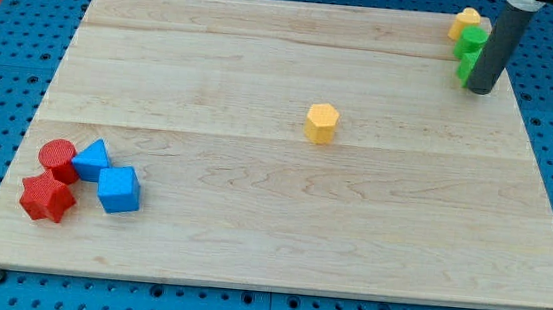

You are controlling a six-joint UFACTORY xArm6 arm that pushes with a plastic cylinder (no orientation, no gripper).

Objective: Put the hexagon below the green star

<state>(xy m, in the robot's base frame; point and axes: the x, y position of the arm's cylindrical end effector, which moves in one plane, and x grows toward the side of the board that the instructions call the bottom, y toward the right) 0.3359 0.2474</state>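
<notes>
A yellow hexagon block point(322, 122) lies near the middle of the wooden board point(271, 215). A green block point(469, 51), its shape partly hidden by the rod, sits at the view's top right with a green cylinder just above it and another yellow block point(464, 22) beyond that. My tip point(480, 91) rests on the board at the green block's lower right side, touching or nearly touching it. The hexagon is far to the left of and below my tip.
At the view's bottom left sits a cluster: a red cylinder point(56, 157), a red star point(47, 198), a blue triangular block point(91, 160) and a blue cube point(119, 189). Blue pegboard surrounds the board.
</notes>
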